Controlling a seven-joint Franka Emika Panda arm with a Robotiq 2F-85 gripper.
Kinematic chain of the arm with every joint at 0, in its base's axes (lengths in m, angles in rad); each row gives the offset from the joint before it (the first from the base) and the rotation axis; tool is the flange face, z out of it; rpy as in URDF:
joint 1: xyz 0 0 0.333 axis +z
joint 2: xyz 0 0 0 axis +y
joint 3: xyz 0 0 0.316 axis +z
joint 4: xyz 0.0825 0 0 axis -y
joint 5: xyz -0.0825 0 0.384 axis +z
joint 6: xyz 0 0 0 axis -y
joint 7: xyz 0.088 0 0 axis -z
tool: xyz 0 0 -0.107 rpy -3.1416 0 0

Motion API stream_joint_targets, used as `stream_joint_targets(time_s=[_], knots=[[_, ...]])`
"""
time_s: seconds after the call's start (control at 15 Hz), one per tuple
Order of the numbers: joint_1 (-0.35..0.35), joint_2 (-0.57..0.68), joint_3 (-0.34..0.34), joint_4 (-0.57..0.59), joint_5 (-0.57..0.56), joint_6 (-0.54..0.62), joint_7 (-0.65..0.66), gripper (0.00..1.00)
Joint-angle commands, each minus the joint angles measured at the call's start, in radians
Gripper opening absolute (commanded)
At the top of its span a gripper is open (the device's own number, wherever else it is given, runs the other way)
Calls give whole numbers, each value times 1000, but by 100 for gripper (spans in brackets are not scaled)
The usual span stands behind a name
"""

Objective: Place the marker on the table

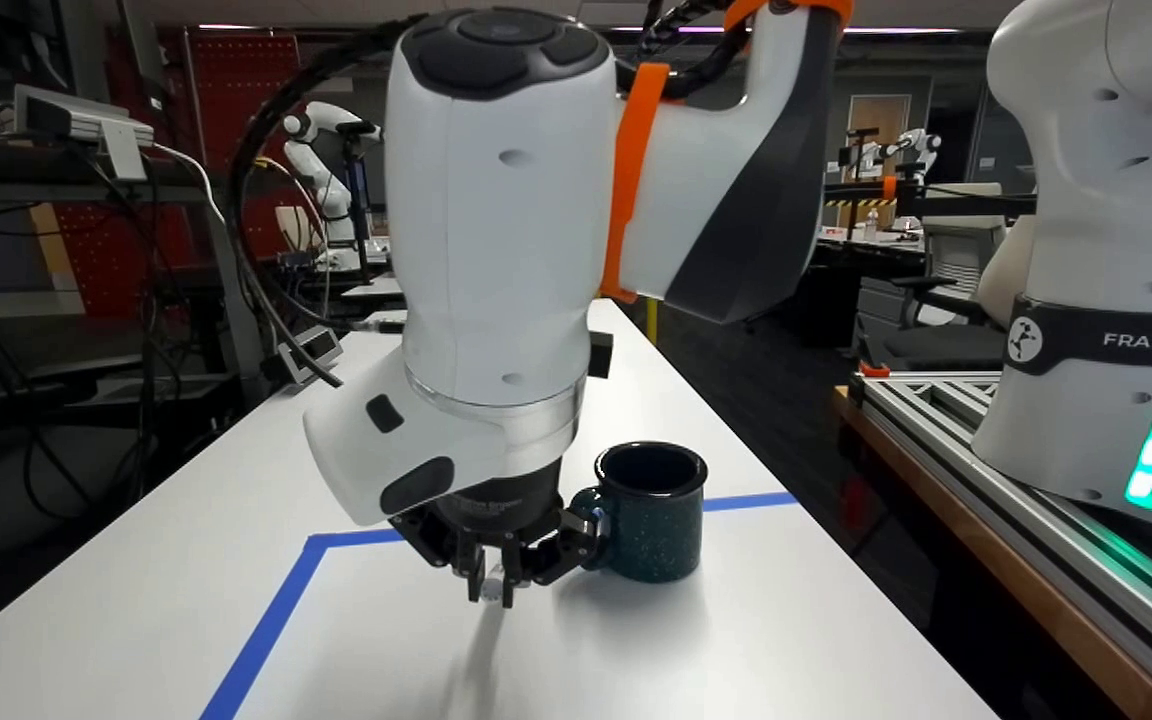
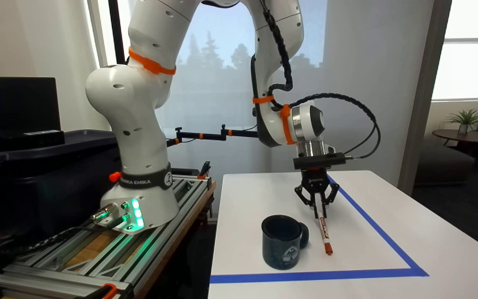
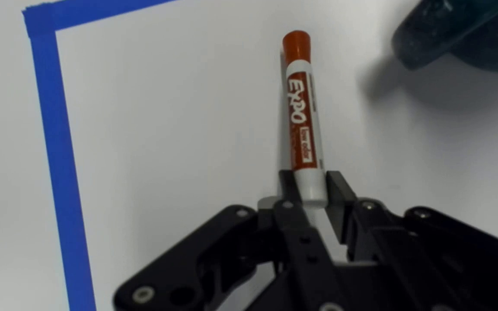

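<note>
One marker, white end clamped in the gripper, over the table. Wrist view: orange end points to 12 o'clock; whether it touches the table, cannot tell. Mug, partly in frame, at 2 o'clock from marker, apart from it. Blue tape corner at about 10 o'clock.
</note>
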Motion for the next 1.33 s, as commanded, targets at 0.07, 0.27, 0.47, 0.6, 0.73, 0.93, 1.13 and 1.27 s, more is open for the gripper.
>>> stream_joint_targets(time_s=[0.07,0.27,0.47,0.6,0.73,0.93,1.13,1.27], knots=[[-32,6,13,-45,-4,119,-53,5],[-49,7,12,-62,3,179,-97,5],[-64,7,11,-77,-4,222,-134,5],[-73,1,17,-92,8,241,-177,5],[-84,-7,23,-107,15,261,-211,8],[-98,-14,34,-129,31,274,-255,47],[-127,-38,61,-168,56,266,-303,69],[-158,-58,91,-199,97,255,-344,83]])
